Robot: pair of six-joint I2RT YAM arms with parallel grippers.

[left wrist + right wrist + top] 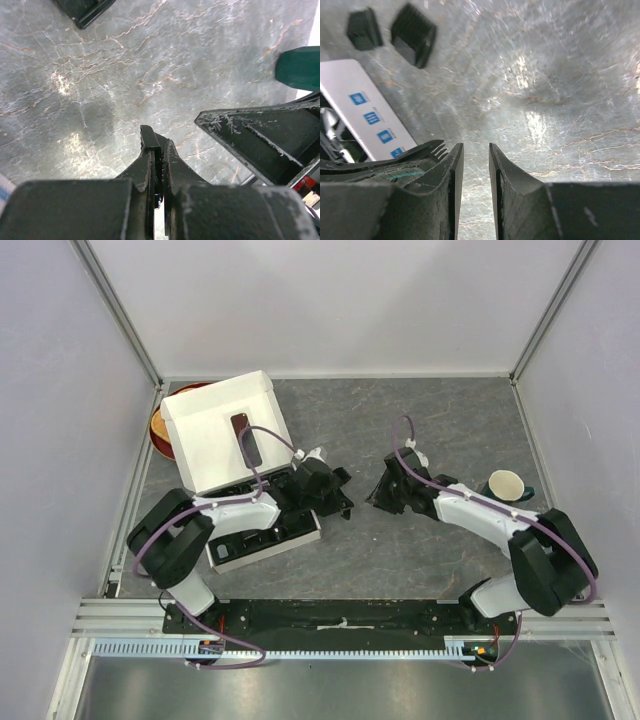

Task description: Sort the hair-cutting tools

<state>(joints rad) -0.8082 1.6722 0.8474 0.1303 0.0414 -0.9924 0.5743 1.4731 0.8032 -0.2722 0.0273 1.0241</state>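
My left gripper [161, 142] is shut on a thin black comb guard [150, 136] whose end sticks out past the fingertips. In the top view it [335, 495] hovers just right of the box. My right gripper [476, 146] is open by a narrow gap with only bare table between the jaws; it [382, 495] faces the left gripper at mid table. The black toothed comb guard [422, 150] seen beside its left finger is the one held in my left gripper. Two more black comb guards [364, 27] [415, 35] lie on the table beyond. The clipper, brush and cord are not clearly visible.
A white cardboard box [225, 430] with its black tray [265, 537] stands at the left, its printed side showing in the right wrist view [367, 112]. An orange dish [158, 430] lies behind it. A green-handled cup [505, 485] stands at the right.
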